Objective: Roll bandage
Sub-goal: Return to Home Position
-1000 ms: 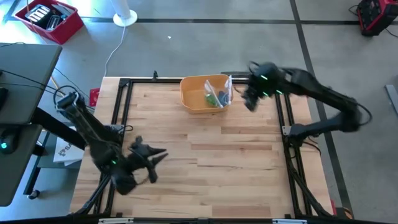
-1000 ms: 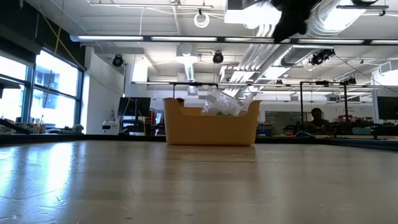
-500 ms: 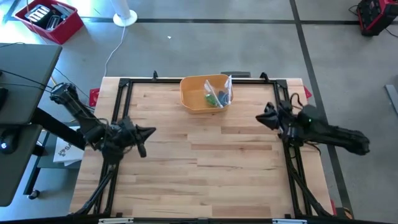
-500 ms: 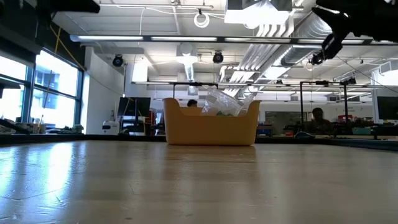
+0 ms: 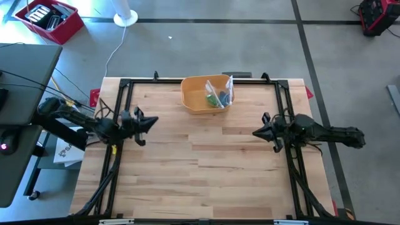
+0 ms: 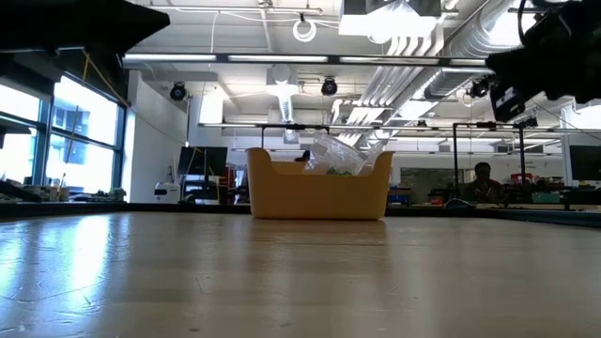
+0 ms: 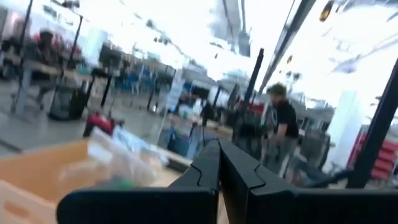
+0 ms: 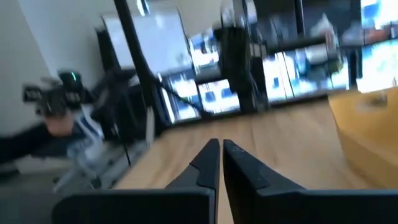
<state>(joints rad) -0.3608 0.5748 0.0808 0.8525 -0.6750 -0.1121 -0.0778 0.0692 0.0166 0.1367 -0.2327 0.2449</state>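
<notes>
Green bandage roll (image 5: 212, 98) in clear zip bag (image 5: 227, 89), yellow bin (image 5: 187, 95); left claw (image 5: 153, 120), right claw (image 5: 255, 132) closed.

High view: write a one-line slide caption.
Yellow plastic bin holds the clear zip bag; left fingers and right fingers rest shut by the wooden table's sides.

A red crate (image 5: 49, 20) of dark gear sits on the floor at ten o'clock from the wooden table (image 5: 206, 181), a white round base (image 5: 125, 17) just beside it. Red equipment (image 5: 377, 15) stands at two o'clock; a grey desk (image 5: 22, 75) at nine.
</notes>
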